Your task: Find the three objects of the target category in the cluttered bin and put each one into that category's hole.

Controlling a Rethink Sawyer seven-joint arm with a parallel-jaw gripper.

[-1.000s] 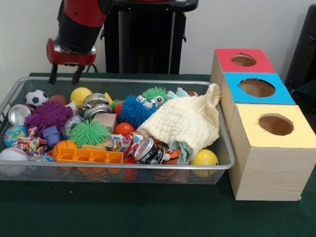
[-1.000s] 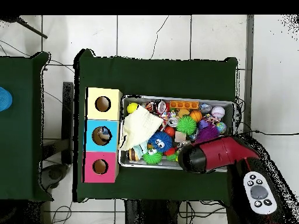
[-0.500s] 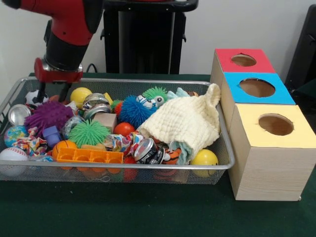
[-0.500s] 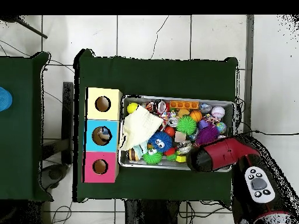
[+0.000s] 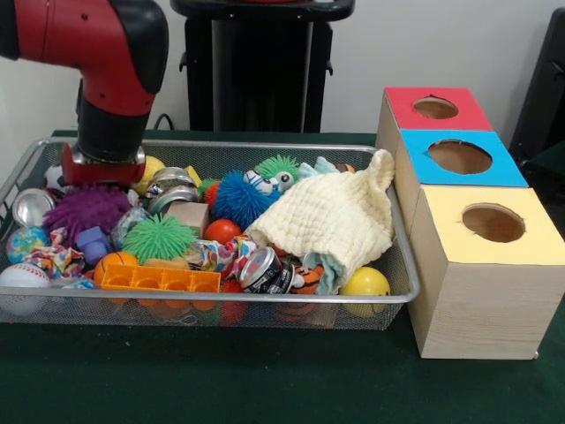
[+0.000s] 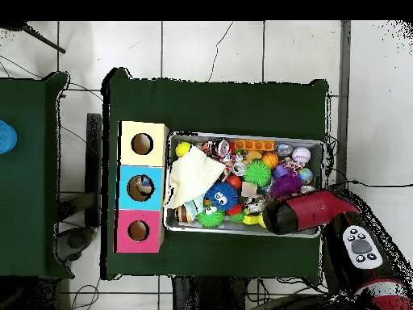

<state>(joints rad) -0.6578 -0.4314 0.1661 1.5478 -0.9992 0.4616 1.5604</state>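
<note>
Wire-mesh bin sits on the green table, packed full; sorting looks barely begun, as far as I can judge. Along the bin's near edge: an orange block tray, a crushed can, a yellow ball at the near right corner, a white baseball at the near left corner. Mid-bin: a green spiky ball, a purple spiky ball, a blue fuzzy toy, and a cream cloth draped over the right half, likely hiding more items. Target category is not identifiable from these views; balls, cans and soft toys are all candidates and all remain in the bin. Beside the bin's right edge, the yellow box, blue box and red box each show one hole on top; contents cannot be made out. At the far left corner, the gripper is down among the clutter by the purple spiky ball, with the fingers hidden, so I cannot tell if the claw is spread or pinching anything.
</note>
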